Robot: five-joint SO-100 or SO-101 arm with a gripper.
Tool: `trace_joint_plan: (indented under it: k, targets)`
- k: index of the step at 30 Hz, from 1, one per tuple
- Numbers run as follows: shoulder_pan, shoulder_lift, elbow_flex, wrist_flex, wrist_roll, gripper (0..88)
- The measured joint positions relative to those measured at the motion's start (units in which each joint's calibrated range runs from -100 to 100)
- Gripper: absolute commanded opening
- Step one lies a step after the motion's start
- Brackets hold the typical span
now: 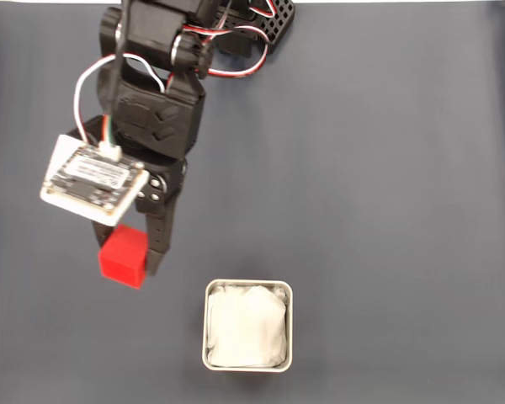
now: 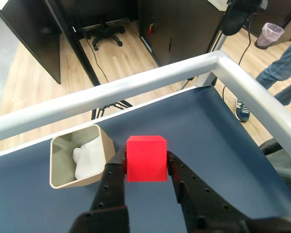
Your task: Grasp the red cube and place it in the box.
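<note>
A robot arm holds the cube [image 2: 145,158] between its jaws, which pinch it on two opposite sides; in the wrist view one black finger [image 2: 112,180] presses against each side face and the cube's top sticks up clear of them. The cube looks lifted off the dark blue bench [image 1: 387,185], though how high cannot be told.

The landmark here is the box [image 1: 207,328], a small square container with a pale rim and white crumpled lining. In the fixed view, which looks down from above, the cube [image 1: 123,255] is up and to the left of the box, near it but not over it; a strip of bare bench lies between them. In the wrist view the box [image 2: 56,156] sits to the left of the cube and slightly farther from the camera, its opening facing up.

The gripper [image 1: 135,257] hangs under the arm's black wrist, beside a small circuit board [image 1: 93,178] mounted on it.

Judging from this, the grasp is done and the step in hand is the carry toward the box. The next move calls for swinging the cube sideways until it is centred above the box's opening, keeping it above the rim, then lowering and spreading the jaws. The cube is well under the box's width, so there is some margin.
</note>
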Motion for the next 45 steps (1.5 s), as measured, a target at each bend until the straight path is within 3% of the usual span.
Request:
trace_joint_plan:
  k: [17, 45]
  targets:
    - [-5.8, -1.0, 11.6, -9.9, 0.9, 9.0]
    - [-12.3, -0.5, 15.2, -21.7, 1.6, 8.9]
